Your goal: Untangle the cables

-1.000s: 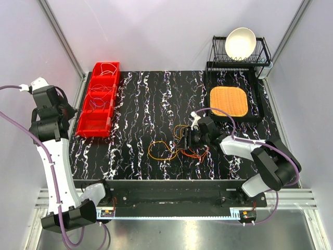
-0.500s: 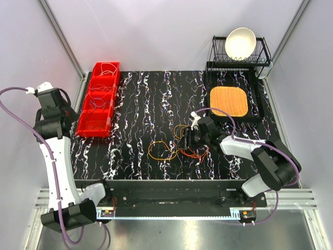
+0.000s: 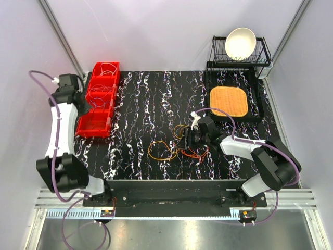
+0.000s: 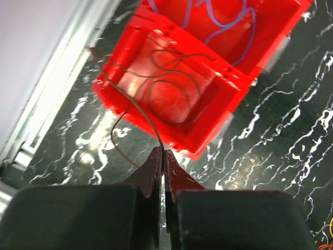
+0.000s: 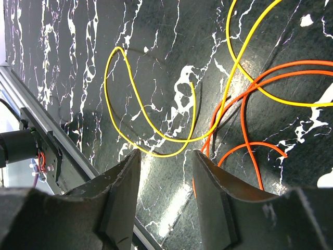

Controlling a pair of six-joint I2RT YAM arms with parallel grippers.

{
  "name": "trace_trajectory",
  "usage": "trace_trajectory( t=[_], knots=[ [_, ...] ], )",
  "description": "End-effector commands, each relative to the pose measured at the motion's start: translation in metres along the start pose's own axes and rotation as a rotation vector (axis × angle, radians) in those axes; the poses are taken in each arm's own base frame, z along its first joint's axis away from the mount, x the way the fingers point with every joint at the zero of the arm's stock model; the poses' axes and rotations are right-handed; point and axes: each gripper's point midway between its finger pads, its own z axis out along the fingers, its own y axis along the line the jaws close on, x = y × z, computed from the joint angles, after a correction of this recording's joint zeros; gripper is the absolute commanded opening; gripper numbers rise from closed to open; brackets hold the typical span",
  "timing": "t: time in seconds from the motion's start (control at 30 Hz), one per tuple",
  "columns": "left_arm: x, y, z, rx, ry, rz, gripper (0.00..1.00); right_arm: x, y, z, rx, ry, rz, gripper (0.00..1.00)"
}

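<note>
Left gripper (image 4: 162,153): pinched shut on a dark wire (image 4: 138,112); release only once you have its tail inside the bin (image 4: 221,117).
Right gripper (image 5: 166,153): half-open, empty, above the cables (image 5: 242,120).

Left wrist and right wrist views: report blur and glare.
Left wrist view: motion blur smears the red plastic bin; the thin dark cable in the shut left gripper is readable. Right wrist view: sharp yellow cable, white glare patches on the glossy black marbled surface.

Left gripper (image 4: 162,154) pinched tight on a thin cable (image 4: 141,113); right gripper (image 5: 166,156) hangs low, jaws apart.
</note>
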Motion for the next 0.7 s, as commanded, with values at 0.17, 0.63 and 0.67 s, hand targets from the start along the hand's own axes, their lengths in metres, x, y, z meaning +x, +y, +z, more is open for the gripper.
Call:
trace_trajectory(
  t=[0.17,0.63,0.67],
  knots=[
    [-0.025,-0.045,0.042,0.042,-0.040,-0.048,0.00,-0.019,0.014,-0.005,-0.046,-0.057,-0.037,0.50],
    [0.070,-0.051,0.115,0.087,0.089,-0.388,0.00,-0.019,0.016,-0.005,-0.054,-0.056,-0.043,0.50],
    [0.074,-0.053,0.116,0.112,0.087,-0.411,0.00,-0.019,0.015,-0.005,-0.053,-0.057,-0.042,0.50]
  ],
)
